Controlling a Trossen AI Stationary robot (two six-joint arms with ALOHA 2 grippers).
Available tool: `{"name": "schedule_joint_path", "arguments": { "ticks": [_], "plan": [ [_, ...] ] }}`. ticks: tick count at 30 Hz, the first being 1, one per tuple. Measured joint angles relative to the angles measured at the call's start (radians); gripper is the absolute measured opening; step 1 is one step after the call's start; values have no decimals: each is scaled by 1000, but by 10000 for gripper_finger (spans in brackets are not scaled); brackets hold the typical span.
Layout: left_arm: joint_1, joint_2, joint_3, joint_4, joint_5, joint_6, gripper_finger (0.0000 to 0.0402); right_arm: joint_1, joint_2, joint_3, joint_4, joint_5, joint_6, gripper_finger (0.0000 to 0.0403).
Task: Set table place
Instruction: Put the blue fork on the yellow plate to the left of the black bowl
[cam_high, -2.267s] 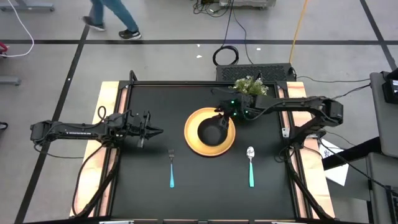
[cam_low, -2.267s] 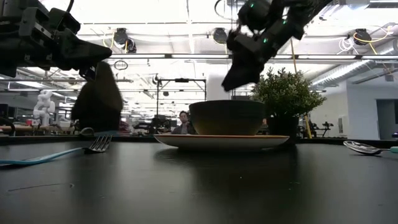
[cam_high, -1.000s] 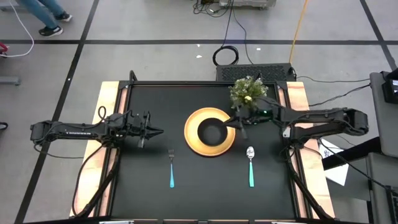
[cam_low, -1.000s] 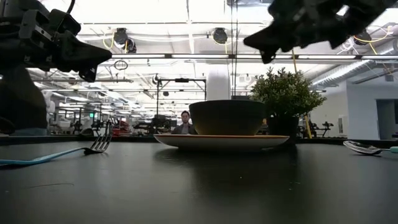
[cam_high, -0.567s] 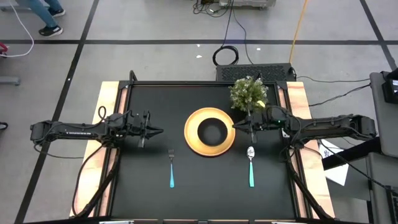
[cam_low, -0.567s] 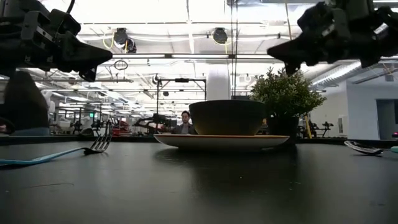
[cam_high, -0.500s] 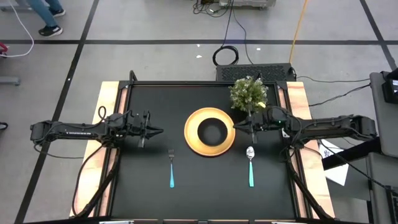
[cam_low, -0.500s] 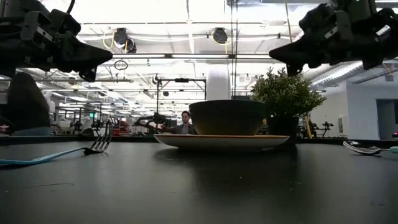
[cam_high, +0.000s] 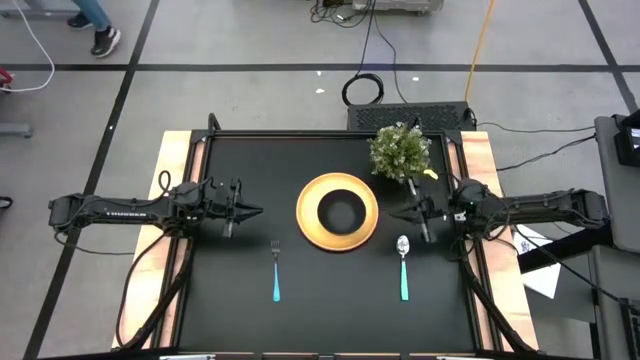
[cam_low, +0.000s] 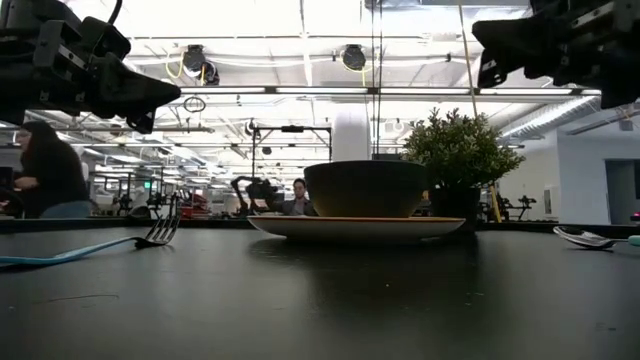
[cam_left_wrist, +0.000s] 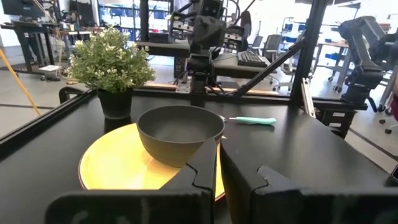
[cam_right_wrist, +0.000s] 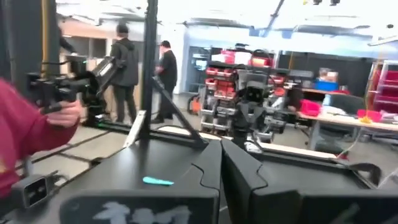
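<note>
A black bowl sits by its base in the middle of a round yellow plate, which lies flat at the centre of the black table. A teal-handled fork lies on the table to the plate's near left, and a matching spoon to its near right. My left gripper hovers shut to the plate's left, pointing at the bowl. On the plate's right my right gripper hovers shut, above the spoon's bowl end and clear of everything.
A bushy potted plant stands at the far right of the table, just beyond my right gripper. Light wooden strips run along the table's left and right sides. A person's feet show on the floor beyond the far left.
My right gripper has drawn back from the bowl toward the table's right edge, staying shut and holding nothing. The bowl, plate, fork and spoon have stayed put. A person has walked across the floor behind the table.
</note>
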Motion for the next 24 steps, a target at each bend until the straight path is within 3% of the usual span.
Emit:
{"name": "schedule_joint_path", "arguments": {
  "ticks": [3, 11, 24],
  "plan": [
    [0, 0, 0, 0, 0, 0, 26, 18, -16, -29, 31, -58, -13, 0],
    [0, 0, 0, 0, 0, 0, 26, 21, -110, -91, 109, -44, 4, 0],
    [0, 0, 0, -11, -1, 35, 26, 22, -130, -95, -144, 32, -103, 0]
  ]
}}
